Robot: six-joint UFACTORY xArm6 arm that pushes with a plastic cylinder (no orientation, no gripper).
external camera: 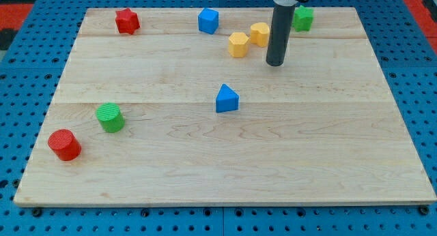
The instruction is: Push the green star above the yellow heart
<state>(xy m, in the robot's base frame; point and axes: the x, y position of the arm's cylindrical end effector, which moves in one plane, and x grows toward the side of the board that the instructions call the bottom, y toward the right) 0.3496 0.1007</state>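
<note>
A green block [304,18], which looks like the star, sits near the board's top edge, right of centre and partly behind the rod. Two yellow blocks lie just to its left: one [259,33] close beside the rod, which may be the heart, and one [238,43] lower left of it. Their shapes are hard to make out. My tip [276,63] rests on the board below the green block and just right of and below the nearer yellow block. It touches neither as far as I can tell.
A red star [127,20] sits at the top left and a blue cube [208,20] at the top centre. A blue triangle [227,99] lies mid-board. A green cylinder [110,117] and a red cylinder [65,144] are at the lower left. The wooden board [307,161] rests on a blue surface.
</note>
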